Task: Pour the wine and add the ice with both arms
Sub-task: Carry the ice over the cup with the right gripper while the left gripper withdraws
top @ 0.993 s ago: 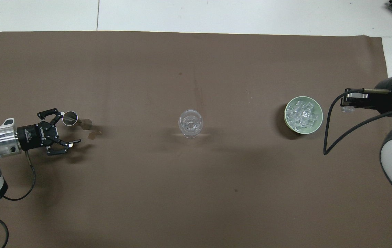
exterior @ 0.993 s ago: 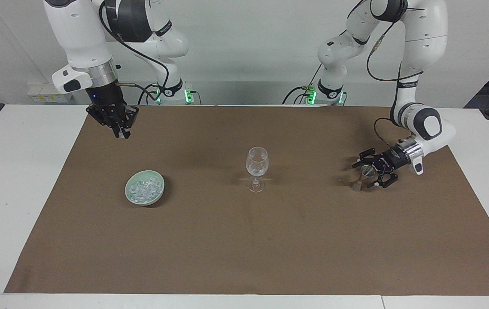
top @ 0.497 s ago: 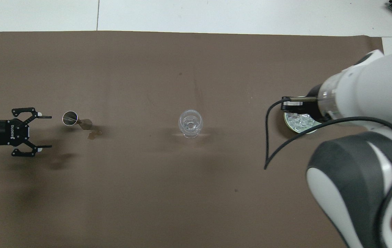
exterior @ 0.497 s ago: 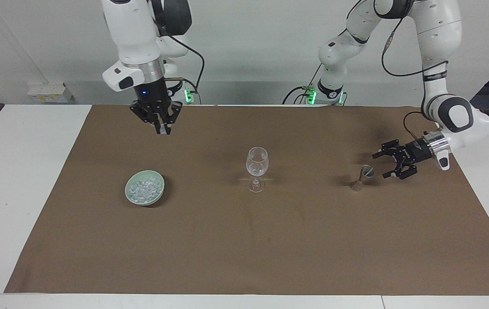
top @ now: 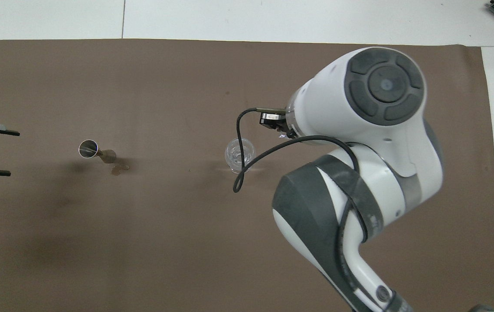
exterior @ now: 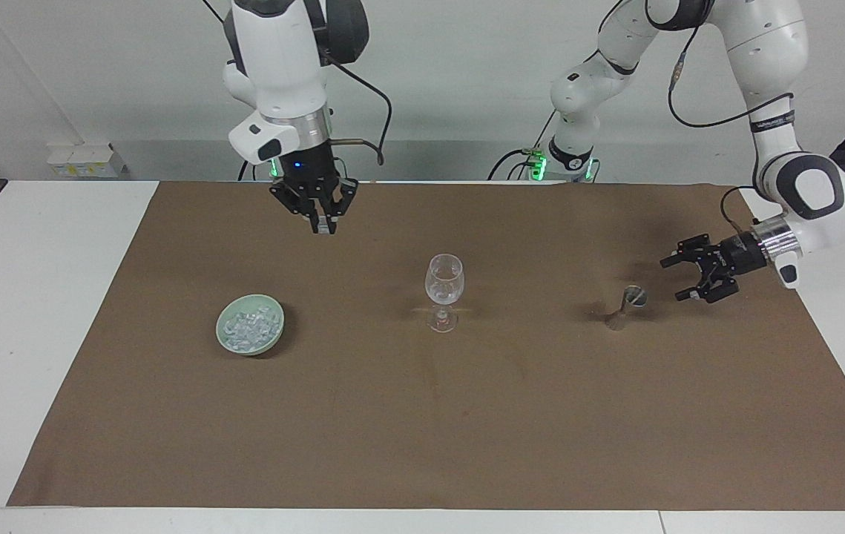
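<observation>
A: While the white table (exterior: 36, 297) carries a brown mat (exterior: 422, 415) under a pale wall, what sits where?

B: The ice (exterior: 248, 326) lies heaped in a green bowl (exterior: 274, 335) on the mat, below the right gripper (exterior: 320, 226) and off toward the right arm's end of the table. That gripper hangs in the air over bare mat, between the bowl and the wine glass (exterior: 444, 289), touching neither.

A: And its fingers?

B: Pressed together, pointing straight down; whether a cube is pinched between them I cannot tell. The right arm (top: 359, 143) stands tall, its wrist vertical, and from overhead its bulk hides the bowl.

A: The other one?

B: The left gripper (exterior: 689, 276) is spread wide, holding nothing, lying level just above the mat. A small metal jigger (exterior: 624, 309) stands well ahead of its fingertips, apart from them, with a wet spot (top: 119, 169) at its foot. The left arm (exterior: 800, 193) bends down from a raised elbow, forearm pointing toward the glass.
</observation>
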Controlling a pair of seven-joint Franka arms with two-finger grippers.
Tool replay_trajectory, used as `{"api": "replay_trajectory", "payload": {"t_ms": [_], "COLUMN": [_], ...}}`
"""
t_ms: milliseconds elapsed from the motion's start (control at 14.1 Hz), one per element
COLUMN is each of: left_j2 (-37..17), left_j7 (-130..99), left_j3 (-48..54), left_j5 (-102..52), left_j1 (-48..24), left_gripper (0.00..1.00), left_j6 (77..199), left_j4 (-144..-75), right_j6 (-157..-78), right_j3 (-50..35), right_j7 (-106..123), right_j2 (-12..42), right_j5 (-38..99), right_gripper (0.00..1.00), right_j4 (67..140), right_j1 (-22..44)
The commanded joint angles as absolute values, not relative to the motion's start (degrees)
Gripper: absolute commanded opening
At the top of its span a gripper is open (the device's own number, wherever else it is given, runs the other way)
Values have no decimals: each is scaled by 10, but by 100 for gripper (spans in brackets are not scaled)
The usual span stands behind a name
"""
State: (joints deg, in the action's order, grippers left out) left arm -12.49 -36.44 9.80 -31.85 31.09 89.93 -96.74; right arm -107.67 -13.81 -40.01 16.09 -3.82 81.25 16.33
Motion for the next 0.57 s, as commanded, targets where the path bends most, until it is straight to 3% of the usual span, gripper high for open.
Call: {"api": "replay_trajectory", "payload": {"t_ms": [0, 213, 497], "left_j2": [-73, -15, 20], "left_j7": [-361, -303, -213], "left_j3": [101, 101, 105], "left_j5": [-240, -182, -119], "left_j1": [281, 233, 199], "left_gripper": [100, 100, 100], "left_j6": [876, 877, 892], "left_j4": [-947, -949, -947], "right_j6": [-1101, -1107, -1110], "right_j3": [-140, -139, -140], "right_j7": [-436, -461, -462], "right_j2": [199, 207, 180], "right_j5": [-47, -51, -50], "right_gripper": [0, 0, 0], "right_j4": [773, 782, 837], "right_j1": [179, 208, 209]}}
